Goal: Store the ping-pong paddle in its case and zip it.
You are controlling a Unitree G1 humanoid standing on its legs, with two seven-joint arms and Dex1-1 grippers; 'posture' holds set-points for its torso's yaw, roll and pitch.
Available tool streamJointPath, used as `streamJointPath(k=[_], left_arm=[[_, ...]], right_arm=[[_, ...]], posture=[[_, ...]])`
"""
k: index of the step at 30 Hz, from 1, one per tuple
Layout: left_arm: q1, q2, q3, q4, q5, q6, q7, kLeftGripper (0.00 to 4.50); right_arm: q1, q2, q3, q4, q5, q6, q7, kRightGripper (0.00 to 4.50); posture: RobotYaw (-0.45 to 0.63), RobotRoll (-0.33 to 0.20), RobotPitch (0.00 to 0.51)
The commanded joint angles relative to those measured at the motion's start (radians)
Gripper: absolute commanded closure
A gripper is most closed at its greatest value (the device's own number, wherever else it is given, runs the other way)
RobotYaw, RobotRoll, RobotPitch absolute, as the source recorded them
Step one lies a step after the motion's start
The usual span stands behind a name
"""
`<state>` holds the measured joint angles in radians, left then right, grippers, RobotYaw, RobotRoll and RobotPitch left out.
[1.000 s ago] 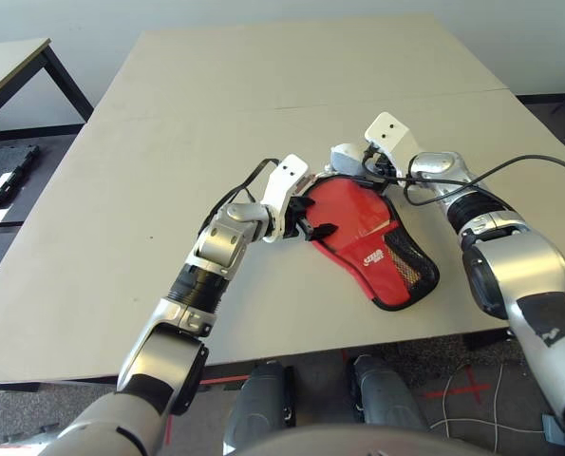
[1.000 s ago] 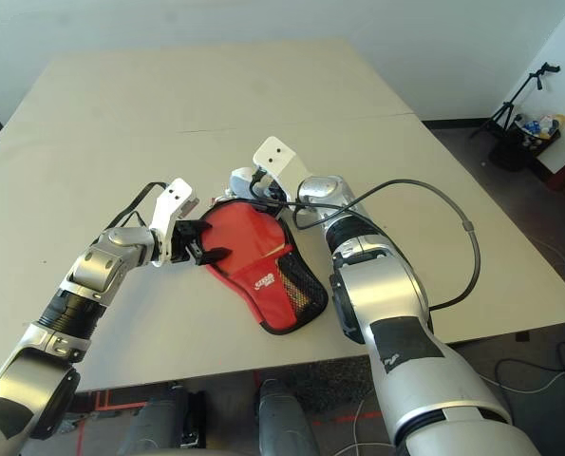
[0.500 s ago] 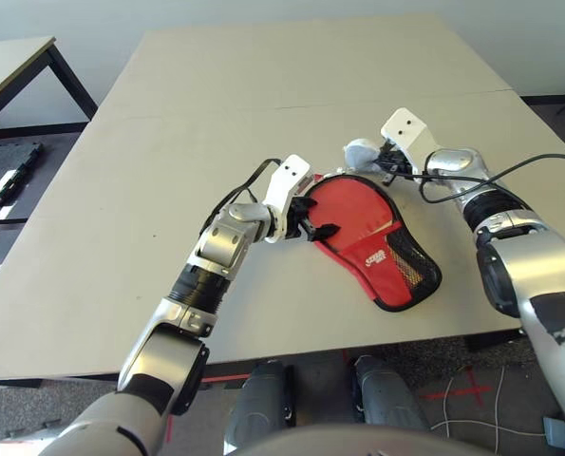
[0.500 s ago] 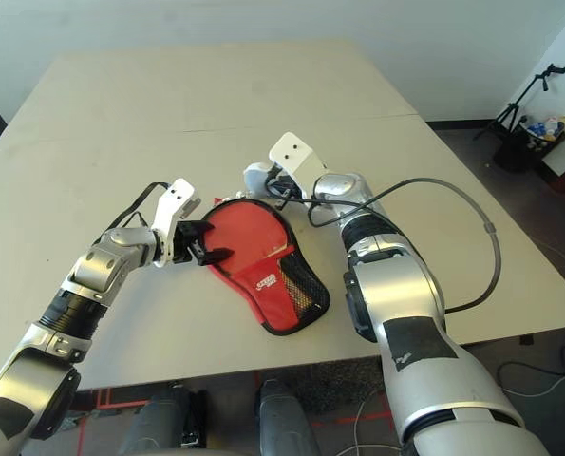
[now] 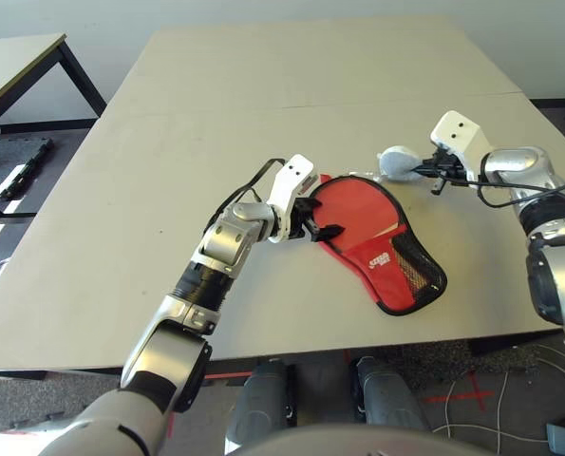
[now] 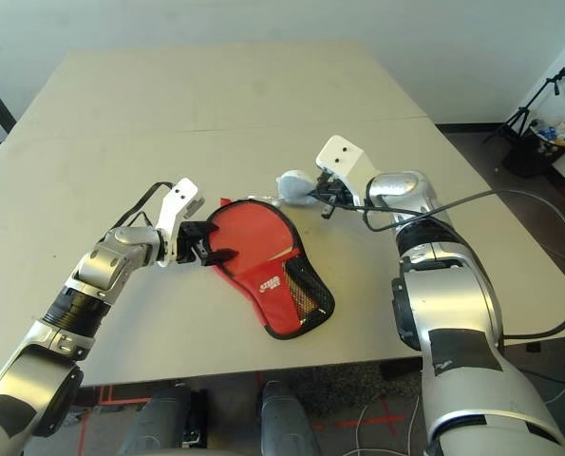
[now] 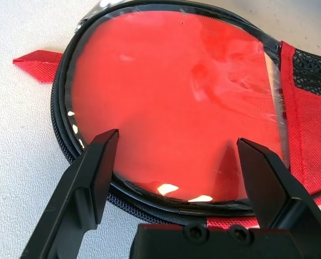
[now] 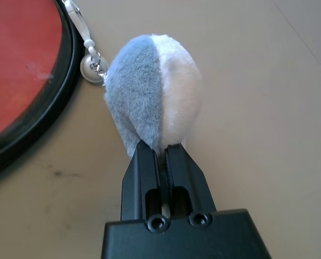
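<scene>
The red case (image 5: 382, 261) lies flat near the table's front edge, its white logo and black mesh pocket (image 5: 417, 273) toward me. The ping-pong paddle (image 7: 171, 97) lies in it, its red face ringed by the black zipper edging (image 7: 60, 124); its handle is hidden. My left gripper (image 5: 315, 220) stands open at the round end's left rim, both fingertips over the paddle face. My right gripper (image 8: 160, 156) is shut on a grey-and-white fluffy ball (image 8: 152, 91), right of the round end. A small bell and chain (image 8: 90, 66) link the ball to the case.
A red fabric tab (image 7: 39, 58) sticks out from the case's round end. A seam (image 5: 263, 106) crosses the beige table behind the case. A second table (image 5: 16, 62) stands at the far left, and cables (image 5: 548, 185) trail off my right arm.
My right gripper shut on the fluffy ball and moved right with it, away from the case's round end. The left gripper stayed open in place. The camera shifted slightly.
</scene>
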<state>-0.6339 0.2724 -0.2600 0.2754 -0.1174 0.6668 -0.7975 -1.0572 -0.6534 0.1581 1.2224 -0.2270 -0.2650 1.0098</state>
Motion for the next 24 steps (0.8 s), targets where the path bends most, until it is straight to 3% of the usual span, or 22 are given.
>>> streamJointPath(k=[1, 7, 11, 17, 24], left_arm=[[0.022, 0.004, -0.027, 0.046, 0.013, 0.027, -0.002, 0.00], [0.018, 0.000, -0.028, 0.061, 0.014, 0.019, -0.004, 0.00], [0.012, -0.003, -0.027, 0.071, 0.015, 0.014, -0.004, 0.00], [0.009, -0.002, -0.030, 0.079, 0.015, 0.008, -0.007, 0.00], [0.000, 0.020, -0.056, 0.028, 0.018, -0.041, -0.055, 0.00]], right_arm=[[0.036, -0.073, 0.011, -0.023, -0.008, 0.015, 0.092, 4.48], [0.094, -0.174, 0.063, -0.098, -0.016, 0.072, 0.393, 4.48], [0.162, -0.237, 0.096, -0.223, 0.068, 0.148, 0.590, 4.48], [0.227, -0.304, 0.163, -0.350, 0.170, 0.225, 0.605, 4.48], [0.189, -0.260, 0.124, -0.285, 0.118, 0.200, 0.488, 4.48]], posture=[[-0.10, 0.000, 0.092], [-0.10, 0.000, 0.089], [-0.10, 0.000, 0.085], [-0.11, 0.000, 0.082], [-0.12, 0.000, 0.080]])
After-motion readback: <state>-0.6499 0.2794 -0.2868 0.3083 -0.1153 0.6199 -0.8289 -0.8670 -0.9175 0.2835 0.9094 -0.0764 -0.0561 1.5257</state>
